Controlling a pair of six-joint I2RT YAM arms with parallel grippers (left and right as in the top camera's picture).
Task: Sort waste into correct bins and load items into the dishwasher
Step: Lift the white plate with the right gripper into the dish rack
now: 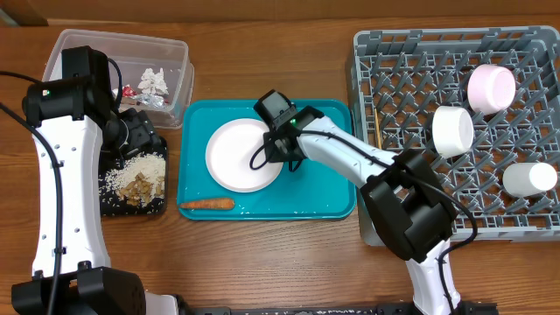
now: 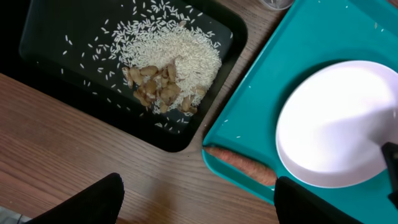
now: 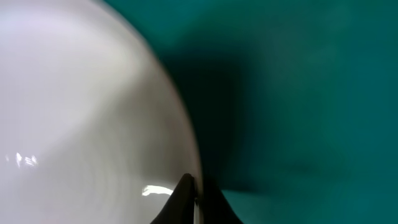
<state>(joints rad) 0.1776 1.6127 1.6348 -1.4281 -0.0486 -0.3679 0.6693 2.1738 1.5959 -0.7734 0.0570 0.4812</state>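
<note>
Teal plastic frames the job in hand: the white plate [image 1: 241,157] lies flat in the middle of the teal tray [image 1: 324,197]. The right gripper [image 3: 198,200] is at the plate's right rim, and the right wrist view shows its two dark fingers pressed together with the thin edge pinched between them. Taking it by the rim makes sense, since a flat plate offers nothing else to grip. An edge hold also lets it be tipped upright between pegs. The dish rack [image 1: 411,52] stands just right of the teal tray, with two white vessels [image 1: 453,129] and a pink one on its right half and open peg rows on its left. I judge the step to be lifting the plate across to it. The carrot [image 1: 207,205] lies alone near the front left corner of the teal tray, not yet binned. Left of that tray, the black tray [image 1: 112,201] holds the rice and scraps [image 1: 138,178]. Farther back, the clear tub [image 1: 122,37] holds crumpled foil [image 1: 157,80] and a red-white wrapper [image 1: 129,91]. The left gripper [image 2: 199,208] hangs above the table [image 2: 74,149] at the near edge of the black tray, fingers spread wide and holding nothing. That keeps it out of the right arm's path and close to the carrot, probably its next pick. The risk I see is the smooth rim slipping from so narrow a pinch as the plate comes off the tray.
</note>
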